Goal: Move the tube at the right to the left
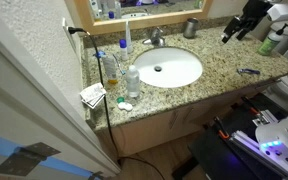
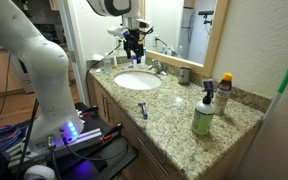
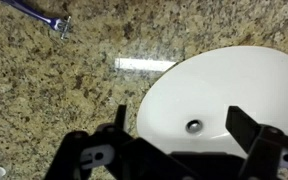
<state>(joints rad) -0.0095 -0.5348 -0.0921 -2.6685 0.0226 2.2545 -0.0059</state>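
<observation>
A white reflection of a light lies on the granite counter just beside the rim of the white sink (image 3: 234,90) in the wrist view. I cannot make it out in the exterior views. My gripper (image 3: 184,128) is open and empty, its two fingers spread wide above the sink basin near the drain. It hangs well above the counter in both exterior views (image 1: 231,32) (image 2: 134,52).
A blue razor (image 3: 39,15) lies on the counter (image 1: 214,80), also seen in both exterior views (image 1: 249,71) (image 2: 142,108). Bottles (image 1: 132,80) (image 2: 204,112) stand at one end of the counter. The faucet (image 1: 156,40) and a metal cup (image 1: 191,28) stand by the mirror.
</observation>
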